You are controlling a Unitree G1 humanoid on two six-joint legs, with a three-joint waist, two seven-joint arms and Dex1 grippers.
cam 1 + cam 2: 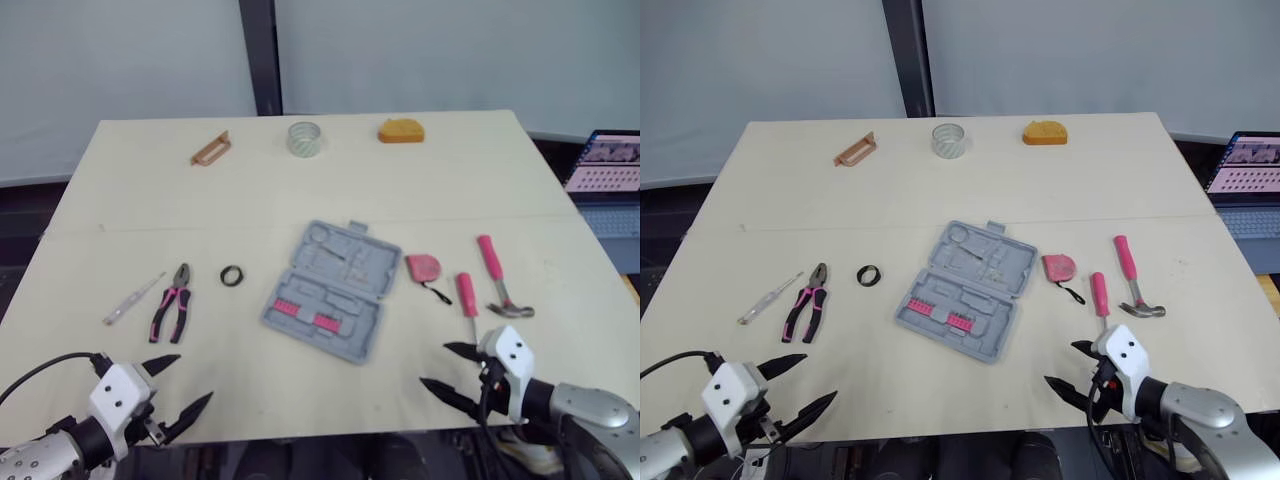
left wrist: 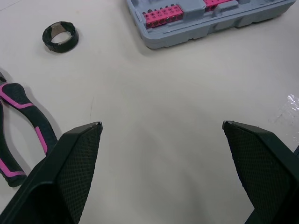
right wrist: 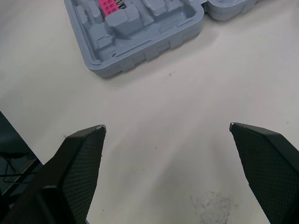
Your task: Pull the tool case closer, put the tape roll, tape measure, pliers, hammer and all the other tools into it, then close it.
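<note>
Both sets of jaws are wide open and hold nothing. The left arm (image 1: pixel 118 396) and the right arm (image 1: pixel 513 357) hang low over the near edge of the surface (image 1: pixel 300 190), on this side of the tool case (image 1: pixel 330 290). The grey tool case lies open and flat, turned a bit crooked. It is ahead of the jaws, about midway between them, and touches neither. I think the first step is in hand: pulling the case closer. No loose tool is in it yet, just rows of pink bits (image 1: pixel 287 308) in its near half. Next, an arm needs to reach forward, take the near rim of the case and slide it in gently, so it does not tip or flap shut. The other tools lie beside the case. To its left are the black tape roll (image 1: pixel 232 276), then the pliers (image 1: pixel 172 303), then a thin clear screwdriver (image 1: pixel 132 299) further out. To its right, the pink tape measure (image 1: pixel 423 267) is just beside it, then come a pink screwdriver (image 1: pixel 467 295) and the hammer (image 1: pixel 498 280).
</note>
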